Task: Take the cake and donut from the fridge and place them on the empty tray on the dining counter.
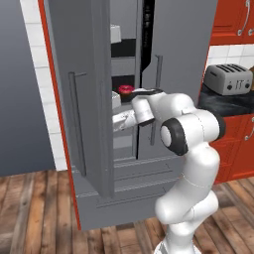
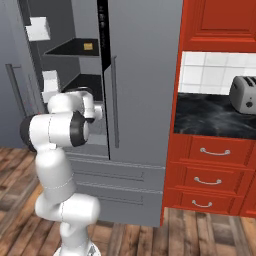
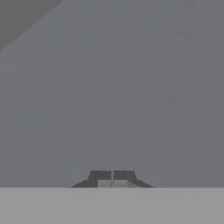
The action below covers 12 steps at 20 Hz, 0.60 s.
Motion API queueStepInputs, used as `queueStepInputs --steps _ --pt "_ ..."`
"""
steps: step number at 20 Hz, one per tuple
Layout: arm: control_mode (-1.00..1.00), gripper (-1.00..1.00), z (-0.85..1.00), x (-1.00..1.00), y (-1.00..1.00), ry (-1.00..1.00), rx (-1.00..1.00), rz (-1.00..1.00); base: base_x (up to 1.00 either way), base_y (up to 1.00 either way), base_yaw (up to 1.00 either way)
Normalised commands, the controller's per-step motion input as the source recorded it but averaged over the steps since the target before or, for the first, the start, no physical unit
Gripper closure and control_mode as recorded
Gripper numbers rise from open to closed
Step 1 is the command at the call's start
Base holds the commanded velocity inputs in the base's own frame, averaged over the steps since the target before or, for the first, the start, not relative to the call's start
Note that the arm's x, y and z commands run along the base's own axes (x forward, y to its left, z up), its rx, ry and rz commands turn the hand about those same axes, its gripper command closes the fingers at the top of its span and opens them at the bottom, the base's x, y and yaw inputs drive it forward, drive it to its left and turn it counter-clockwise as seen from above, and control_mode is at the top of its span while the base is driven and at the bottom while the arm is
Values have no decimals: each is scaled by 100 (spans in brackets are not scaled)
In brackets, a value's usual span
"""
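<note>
pincer (image 3: pixel 112 179) shut, fridge (image 1: pixel 89 124) door ajar, donut (image 1: pixel 125 89) inside

A home kitchen: a tall grey fridge (image 1: pixel 94 99), red cabinets (image 2: pixel 215 175), a toaster (image 1: pixel 229 78) on black marble counter (image 2: pixel 210 117), white tiles.

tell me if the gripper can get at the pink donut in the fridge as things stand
Probably yes. The fridge stands ajar, and the donut sits exposed on a shelf in the gap, just above the arm's wrist. The gripper is shut and empty, facing plain grey surface, so it would have to open and re-aim first.
</note>
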Motion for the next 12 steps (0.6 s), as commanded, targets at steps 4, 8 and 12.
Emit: queueStepInputs --steps 4,8,12 --pt "-100 100 0 -45 84 -5 0 25 0 0 0" --pt "-100 100 0 -33 100 -16 0 15 0 0 0" --pt "-100 100 0 -22 100 -22 1 10 0 0 0"
